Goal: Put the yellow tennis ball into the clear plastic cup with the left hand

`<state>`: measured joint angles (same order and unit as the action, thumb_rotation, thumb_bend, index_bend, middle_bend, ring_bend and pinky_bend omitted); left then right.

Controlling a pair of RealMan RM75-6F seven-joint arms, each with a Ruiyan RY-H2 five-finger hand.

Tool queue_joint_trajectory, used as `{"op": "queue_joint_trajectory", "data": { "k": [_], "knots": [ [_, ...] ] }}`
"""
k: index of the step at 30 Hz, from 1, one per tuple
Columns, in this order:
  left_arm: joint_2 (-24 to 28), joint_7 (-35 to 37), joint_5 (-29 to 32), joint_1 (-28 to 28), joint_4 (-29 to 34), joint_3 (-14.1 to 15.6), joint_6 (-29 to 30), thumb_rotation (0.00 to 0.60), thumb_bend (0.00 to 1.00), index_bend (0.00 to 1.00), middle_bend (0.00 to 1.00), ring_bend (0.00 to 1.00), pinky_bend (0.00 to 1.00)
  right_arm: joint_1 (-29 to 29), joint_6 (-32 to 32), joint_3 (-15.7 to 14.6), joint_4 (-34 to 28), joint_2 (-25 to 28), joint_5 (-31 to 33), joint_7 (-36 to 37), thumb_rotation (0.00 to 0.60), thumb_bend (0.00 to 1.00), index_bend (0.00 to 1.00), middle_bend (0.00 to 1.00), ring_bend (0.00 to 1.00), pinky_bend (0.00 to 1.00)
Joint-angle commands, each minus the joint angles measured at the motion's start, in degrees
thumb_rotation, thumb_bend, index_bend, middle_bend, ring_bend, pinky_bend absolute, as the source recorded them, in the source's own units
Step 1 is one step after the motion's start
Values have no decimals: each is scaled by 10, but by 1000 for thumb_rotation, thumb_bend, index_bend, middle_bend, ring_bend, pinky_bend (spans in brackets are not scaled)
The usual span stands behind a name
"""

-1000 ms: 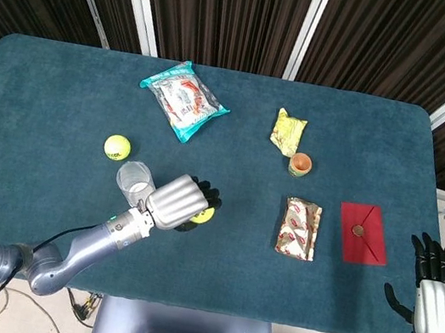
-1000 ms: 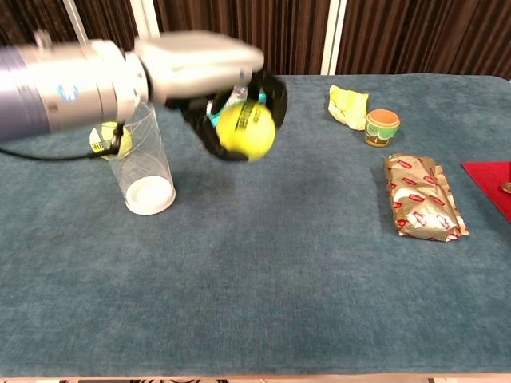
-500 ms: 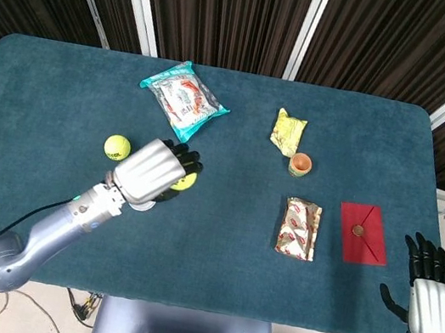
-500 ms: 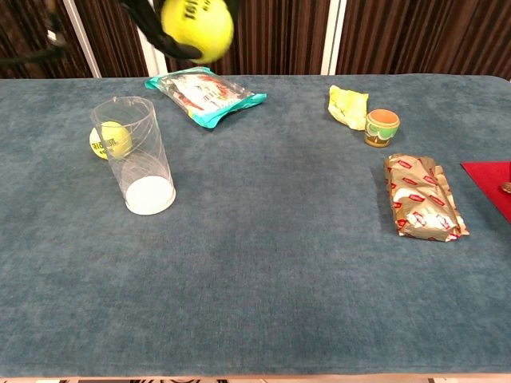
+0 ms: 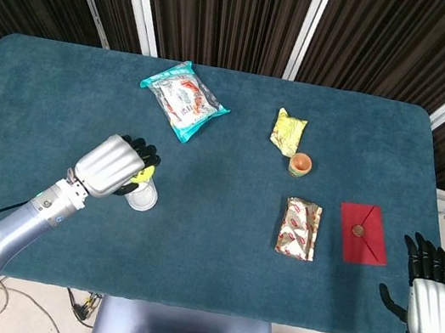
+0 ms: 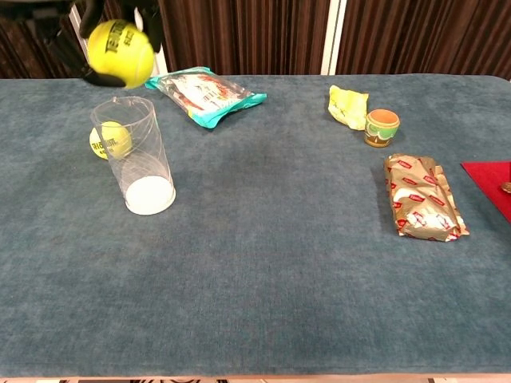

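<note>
Left hand [image 5: 110, 166] fingers curled, grasping yellow tennis ball [image 6: 120, 53], above clear plastic cup [image 6: 136, 155]

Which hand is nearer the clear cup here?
The left. The left hand holds a tennis ball just above the cup, while the right hand is over the table's near right edge, past the red envelope.

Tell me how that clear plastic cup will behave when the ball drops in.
The clear plastic cup looks thin-walled and tall over a narrow base, so probably light and apt to tip. The tennis ball in the left hand nearly matches its mouth, so an off-centre drop may topple it.
</note>
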<state>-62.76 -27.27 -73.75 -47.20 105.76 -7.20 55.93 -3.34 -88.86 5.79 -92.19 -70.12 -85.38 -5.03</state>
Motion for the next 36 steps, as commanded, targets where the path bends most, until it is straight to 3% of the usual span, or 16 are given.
{"op": "queue_joint_trajectory", "data": {
  "k": [1, 7, 15, 27, 36],
  "knots": [
    [-6, 7, -9, 4, -15, 10, -7, 600, 330, 458, 486, 402, 566, 0, 0, 0, 0, 0, 1, 0, 600, 337, 0, 16, 24, 0],
    [-8, 7, -20, 4, -19, 15, -10, 600, 315, 438, 466, 391, 560, 0, -1, 0, 0, 0, 0, 1, 600, 337, 0, 16, 25, 0],
    [6, -7, 8, 0, -5, 16, -31, 600, 83, 360, 331, 310, 494, 1, -4, 1, 0, 1, -1, 4, 600, 336, 0, 17, 25, 0],
    [7, -42, 17, -1, 7, 6, -8, 600, 71, 349, 303, 288, 475, 3, -7, 2, 1, 2, -1, 6, 600, 337, 0, 16, 24, 0],
    [31, -19, 42, 26, -10, 1, 20, 600, 71, 338, 286, 278, 469, 4, -11, 2, 1, 1, -4, 7, 600, 337, 0, 16, 24, 0]
  ]
}}
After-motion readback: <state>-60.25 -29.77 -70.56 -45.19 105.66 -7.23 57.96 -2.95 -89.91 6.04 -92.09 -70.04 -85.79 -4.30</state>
